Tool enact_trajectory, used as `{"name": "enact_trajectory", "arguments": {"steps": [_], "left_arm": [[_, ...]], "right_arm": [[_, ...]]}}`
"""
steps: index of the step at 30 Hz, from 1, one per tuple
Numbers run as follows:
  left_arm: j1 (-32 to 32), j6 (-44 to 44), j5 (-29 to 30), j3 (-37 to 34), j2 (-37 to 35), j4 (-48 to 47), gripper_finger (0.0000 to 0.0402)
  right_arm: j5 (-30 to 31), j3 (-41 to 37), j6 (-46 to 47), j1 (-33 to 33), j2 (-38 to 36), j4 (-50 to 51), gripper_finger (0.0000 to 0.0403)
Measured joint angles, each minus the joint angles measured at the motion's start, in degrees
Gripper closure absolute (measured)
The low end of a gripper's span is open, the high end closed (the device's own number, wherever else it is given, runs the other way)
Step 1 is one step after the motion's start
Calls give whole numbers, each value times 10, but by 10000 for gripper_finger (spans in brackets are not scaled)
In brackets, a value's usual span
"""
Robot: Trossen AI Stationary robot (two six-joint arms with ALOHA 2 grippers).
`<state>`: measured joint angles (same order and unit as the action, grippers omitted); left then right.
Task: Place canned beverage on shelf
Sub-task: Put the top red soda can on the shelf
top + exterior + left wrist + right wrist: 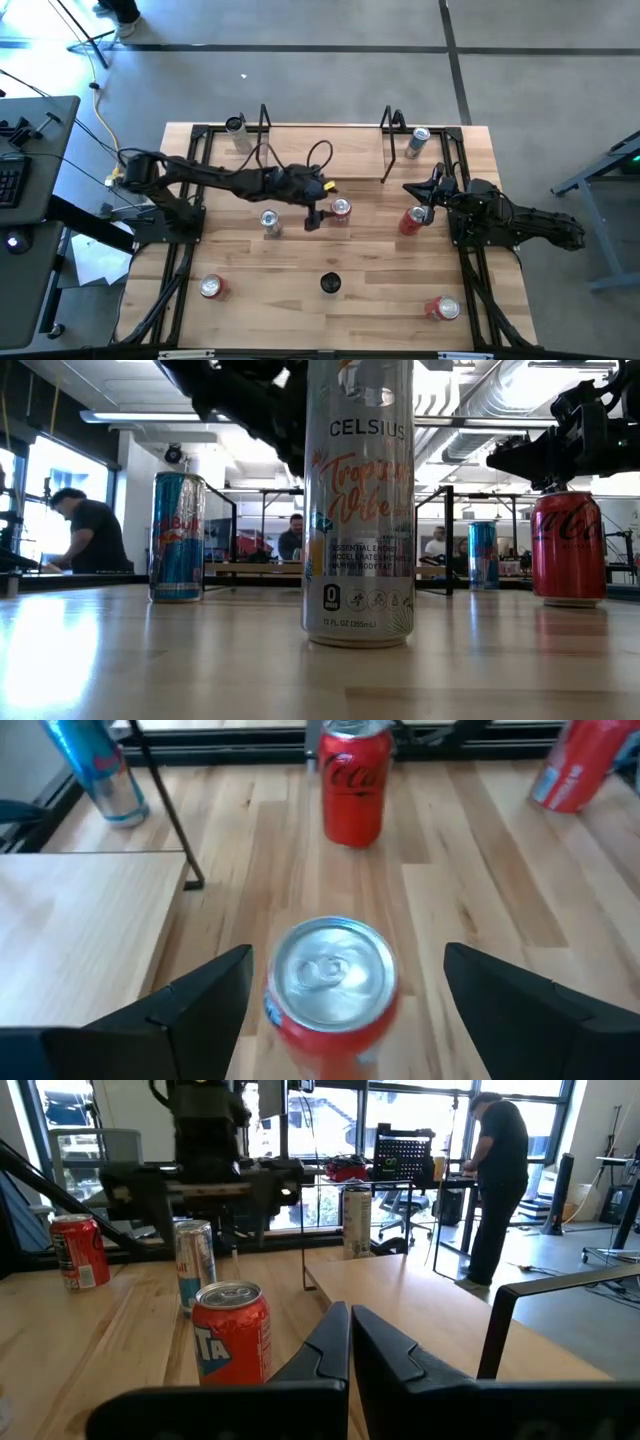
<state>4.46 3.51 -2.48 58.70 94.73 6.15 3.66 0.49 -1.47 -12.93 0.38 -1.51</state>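
Left claw, fingers spread wide, straddles an upright red can on the tabletop, just in front of the shelf; nothing is gripped. Right claw, fingers pressed together and empty, waits beside another red can

High view: you look straight down on the whole table and both arms.
Low view: you sit at tabletop height, facing level across into the room, with the Celsius can very close.
Left wrist view: you look steeply down past its fingers onto a red can close below.
Right wrist view: you face level across the table.
Shared: both wrist views show the shelf plank.
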Motion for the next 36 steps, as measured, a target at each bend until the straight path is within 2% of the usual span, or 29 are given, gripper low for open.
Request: {"name": "enact_trajectory", "arguments": {"steps": [9, 28, 36], "left_arm": [[9, -23, -19, 0, 38, 34, 82], [9, -11, 15, 0, 77, 76, 84], [15, 7, 12, 1, 77, 64, 132]], "right_arm": [[0, 0, 0, 0, 0, 0, 403], [0, 0, 0, 0, 0, 0, 403], [0, 0, 0, 0, 0, 0, 403]]}}
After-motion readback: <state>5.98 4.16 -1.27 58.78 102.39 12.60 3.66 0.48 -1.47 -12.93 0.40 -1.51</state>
